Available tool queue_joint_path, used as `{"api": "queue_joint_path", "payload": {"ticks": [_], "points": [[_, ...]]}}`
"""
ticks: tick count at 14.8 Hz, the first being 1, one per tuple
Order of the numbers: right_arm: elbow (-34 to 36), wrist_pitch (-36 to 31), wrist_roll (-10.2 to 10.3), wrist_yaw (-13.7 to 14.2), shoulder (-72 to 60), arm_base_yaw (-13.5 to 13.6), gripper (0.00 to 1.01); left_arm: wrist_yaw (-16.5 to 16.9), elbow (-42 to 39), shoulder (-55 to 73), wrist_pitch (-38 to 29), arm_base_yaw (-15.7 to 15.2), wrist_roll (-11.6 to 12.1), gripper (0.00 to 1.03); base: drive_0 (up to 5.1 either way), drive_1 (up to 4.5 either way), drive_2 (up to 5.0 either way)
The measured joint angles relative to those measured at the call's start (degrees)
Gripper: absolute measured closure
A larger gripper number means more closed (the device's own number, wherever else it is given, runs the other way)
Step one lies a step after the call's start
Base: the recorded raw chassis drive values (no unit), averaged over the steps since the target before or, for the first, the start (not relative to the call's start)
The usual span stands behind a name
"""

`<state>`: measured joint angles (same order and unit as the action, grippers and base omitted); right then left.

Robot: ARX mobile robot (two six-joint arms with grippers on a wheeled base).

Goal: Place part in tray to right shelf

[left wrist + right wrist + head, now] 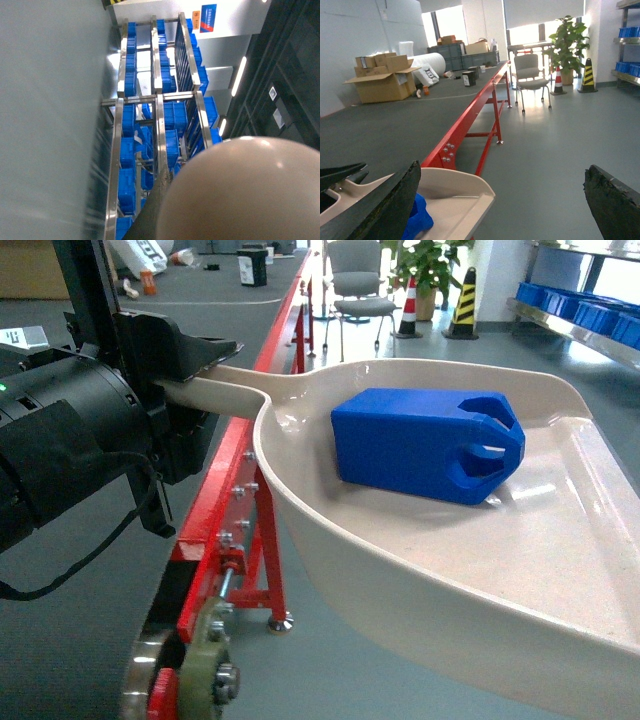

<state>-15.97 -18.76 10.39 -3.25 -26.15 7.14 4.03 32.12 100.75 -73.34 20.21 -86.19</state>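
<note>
My left gripper (195, 365) is clamped on the thin wall of the tray's narrow end, its black jaws pinching the wall just short of where the tray widens into the scoop. The tray hangs out to the right of the gripper, off the side of the red-framed bench (215, 530), over the grey floor. The part (425, 445) lies inside the tray on its flat bottom, near the raised curved rim on the gripped side, with its notched, holed end turned toward the open lip.

My right gripper (502, 200) stands wide apart and holds nothing: in its wrist view one black finger (380, 205) rises at lower left and the other shows at the lower right corner, with bare floor between them. Behind the left finger I see the tray's rim and a bit of the blue part.

The lower right of the left wrist view is filled by the tray's rounded beige underside; past it stands a stainless-steel rack (157, 125) loaded with blue crates (172, 117). Farther out are an office chair (360, 285), a potted plant (425, 265), traffic cones (462, 305) and cardboard boxes (382, 77) on the bench's far end.
</note>
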Motion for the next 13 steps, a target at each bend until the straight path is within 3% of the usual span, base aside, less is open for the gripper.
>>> {"api": "queue_joint_path", "payload": {"ticks": [13], "points": [[0.0, 0.04, 0.0, 0.0, 0.0, 0.0, 0.03, 0.02, 0.0, 0.02, 0.02, 0.02, 0.02, 0.91, 5.1, -2.31, -2.4]]}}
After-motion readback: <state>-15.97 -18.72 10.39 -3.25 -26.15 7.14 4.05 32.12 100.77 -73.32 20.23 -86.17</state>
